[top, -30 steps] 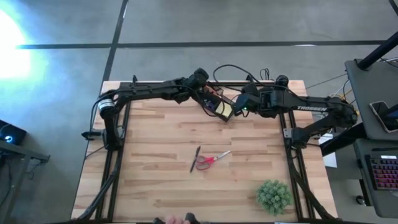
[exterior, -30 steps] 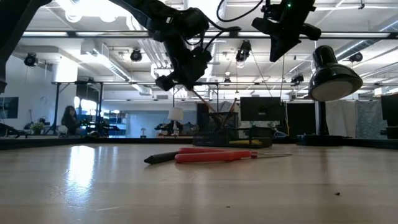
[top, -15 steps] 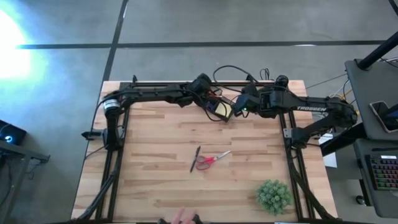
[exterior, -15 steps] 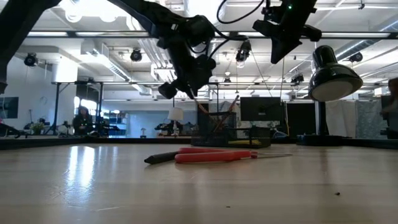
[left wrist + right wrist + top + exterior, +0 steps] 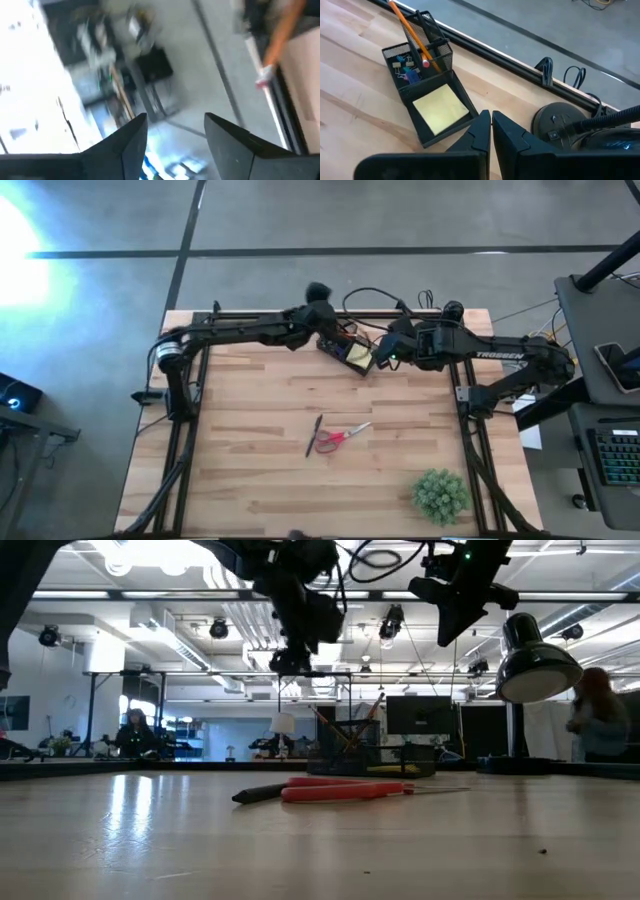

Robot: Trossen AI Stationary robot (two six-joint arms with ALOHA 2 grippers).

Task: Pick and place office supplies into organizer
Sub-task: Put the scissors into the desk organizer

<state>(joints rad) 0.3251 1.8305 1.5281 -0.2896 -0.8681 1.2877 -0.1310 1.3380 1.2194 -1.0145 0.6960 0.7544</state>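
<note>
The black mesh organizer (image 5: 422, 70) stands near the table's far edge, with a yellow sticky-note pad (image 5: 441, 108) in its low tray and a small blue piece (image 5: 410, 76) in a middle compartment. An orange pencil (image 5: 412, 35) leans in its taller section. My left gripper (image 5: 175, 132) hangs open above the organizer (image 5: 360, 745), holding nothing. My right gripper (image 5: 491, 125) is shut and empty, hovering just right of the organizer (image 5: 350, 352). Red-handled scissors (image 5: 340, 437) and a black pen (image 5: 313, 435) lie flat mid-table.
A green plant (image 5: 440, 495) sits at the near right corner. A round black mount (image 5: 560, 125) and cables lie by the far edge, right of the organizer. A black desk lamp (image 5: 538, 665) stands at the right. Bare wood (image 5: 250, 480) lies to the near left.
My left gripper has lowered a thin pen or pencil into the organizer's taller section, opened and let go. It has then risen and drawn back toward the far edge. The stick now leans in the organizer.
</note>
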